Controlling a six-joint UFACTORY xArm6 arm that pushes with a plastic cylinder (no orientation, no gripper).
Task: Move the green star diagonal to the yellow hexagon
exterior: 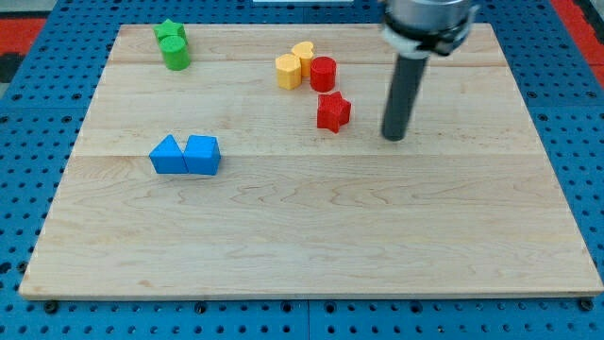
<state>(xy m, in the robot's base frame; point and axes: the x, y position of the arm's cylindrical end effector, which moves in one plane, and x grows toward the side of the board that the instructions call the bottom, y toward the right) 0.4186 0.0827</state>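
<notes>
The green star (169, 31) sits at the view's top left of the wooden board, touching a green cylinder (176, 53) just below it. The yellow hexagon (289, 71) stands near the top middle, touching a yellow heart (303, 53) and close to a red cylinder (324, 73). My tip (394, 137) rests on the board to the right of the red star (333, 111), well apart from it and far right of the green star.
A blue triangle (167, 156) and a blue pentagon-like block (202, 155) sit side by side at the left middle. The board (311, 236) lies on a blue pegboard surface (19, 113).
</notes>
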